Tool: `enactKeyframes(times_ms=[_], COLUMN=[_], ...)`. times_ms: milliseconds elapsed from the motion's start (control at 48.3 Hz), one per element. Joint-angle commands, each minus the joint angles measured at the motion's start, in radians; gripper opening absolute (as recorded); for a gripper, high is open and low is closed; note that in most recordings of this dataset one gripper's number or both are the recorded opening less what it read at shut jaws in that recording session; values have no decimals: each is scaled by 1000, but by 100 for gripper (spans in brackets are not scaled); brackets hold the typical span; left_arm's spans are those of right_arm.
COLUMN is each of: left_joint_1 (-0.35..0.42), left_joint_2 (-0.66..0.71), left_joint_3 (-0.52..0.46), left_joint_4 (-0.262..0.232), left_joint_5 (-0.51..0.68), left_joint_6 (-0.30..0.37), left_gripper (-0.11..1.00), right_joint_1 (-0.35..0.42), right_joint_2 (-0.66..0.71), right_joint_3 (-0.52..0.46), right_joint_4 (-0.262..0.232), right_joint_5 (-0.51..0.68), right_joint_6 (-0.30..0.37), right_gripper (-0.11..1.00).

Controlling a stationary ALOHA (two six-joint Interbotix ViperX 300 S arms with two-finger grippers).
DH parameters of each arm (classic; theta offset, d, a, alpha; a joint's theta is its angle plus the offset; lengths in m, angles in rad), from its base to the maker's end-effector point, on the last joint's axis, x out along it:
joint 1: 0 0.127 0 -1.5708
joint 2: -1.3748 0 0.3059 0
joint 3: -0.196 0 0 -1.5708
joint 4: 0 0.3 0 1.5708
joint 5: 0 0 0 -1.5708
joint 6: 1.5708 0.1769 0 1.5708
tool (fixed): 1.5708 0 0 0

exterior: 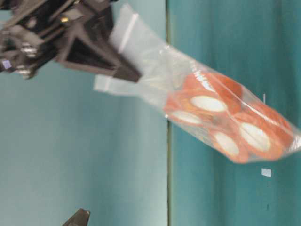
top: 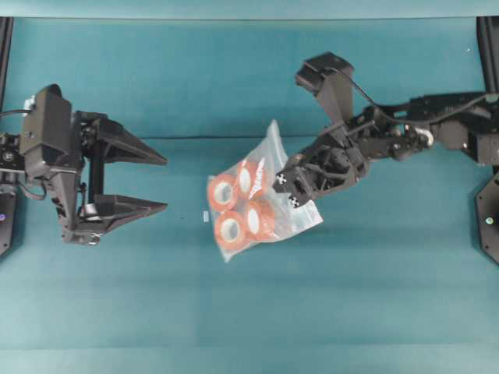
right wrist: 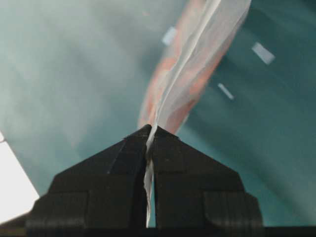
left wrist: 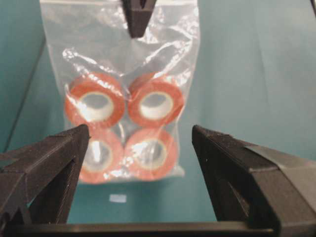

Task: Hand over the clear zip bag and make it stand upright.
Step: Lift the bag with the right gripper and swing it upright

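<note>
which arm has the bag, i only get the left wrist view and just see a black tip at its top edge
Observer: The right tool. Its wrist view shows it shut on the bag.
Operator: is the bag off the table
Observer: Yes; the table-level view shows it hanging tilted, the rolls sagging at its low end.
Operator: is my tool touching it
Observer: No. Overhead, the left tool stands open with bare table between it and the bag.
</note>
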Motion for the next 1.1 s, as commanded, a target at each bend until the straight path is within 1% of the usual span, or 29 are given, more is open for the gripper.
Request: enactKeyframes(times_ms=[0,83,352,477,559,684,850,1077], left_joint_1=[3,3,2,2,2,2,3,3], left_joint_2=[-20,-34,-41,-41,-41,-41,-41,-37], left_joint_3=[-5,2,6,8,6,6,8,8], left_joint_4=[2,2,2,2,2,3,2,3], left_joint_5=[-5,-5,-3,-3,-3,-5,-3,-5], left_joint_6=[0,0,0,0,-2,-2,-2,-2], left_gripper=[91,91,91,91,91,91,91,91], right_joint_1=[-9,-17,-25,-35,-48,-57,-61,-63], right_joint_2=[-6,8,121,158,175,186,192,207], right_joint_3=[-71,-121,-319,-387,-420,-437,-439,-439], right_joint_4=[-2,-2,-2,-2,-2,-2,-2,-2], right_joint_5=[37,95,374,454,491,522,528,529], right_joint_6=[-51,-94,-273,-350,-393,-430,-482,-583], right_gripper=[0,0,0,0,0,0,0,0])
